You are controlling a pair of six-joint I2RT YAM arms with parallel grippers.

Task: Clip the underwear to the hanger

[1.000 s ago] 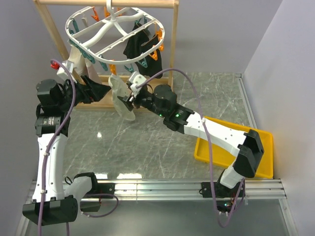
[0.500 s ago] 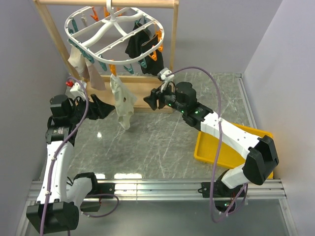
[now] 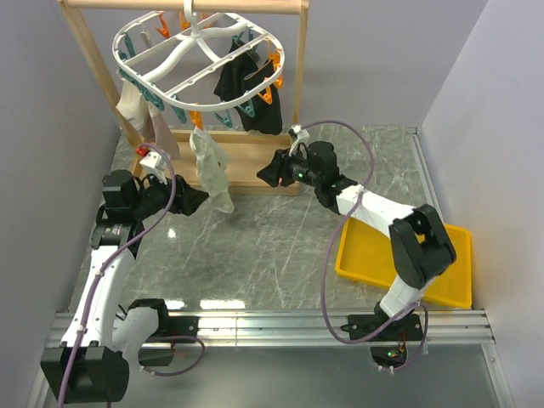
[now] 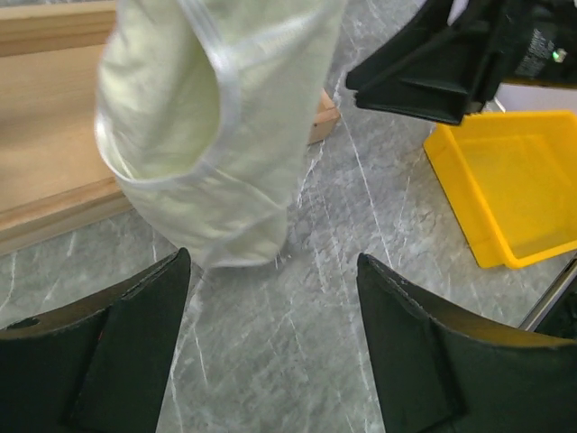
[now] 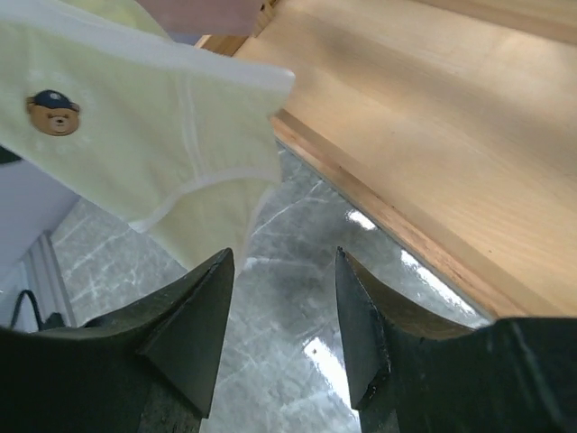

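Now pale cream fabric underwear [image 3: 211, 168] hangs from a clip on the white plastic drying hanger [image 3: 200, 53], in front of the wooden rack rail [image 3: 255, 157], near a black garment [image 3: 245, 89]. Left gripper [image 3: 197, 201] and right gripper [image 3: 265, 174] flank it, both spread, empty. Yellow plastic tray [image 3: 374, 255] sits on the marble worktop [image 3: 255, 246].

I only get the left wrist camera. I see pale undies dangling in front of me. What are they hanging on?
Observer: The underwear hangs from the front rim of the white hanger, among its clips. The hanger itself hangs from a wooden rack.
Operator: That black thing in my top corner, is it the other arm holding them?
Observer: No. The right gripper is open with nothing between its fingers, and it sits off to the side of the underwear, not touching it.
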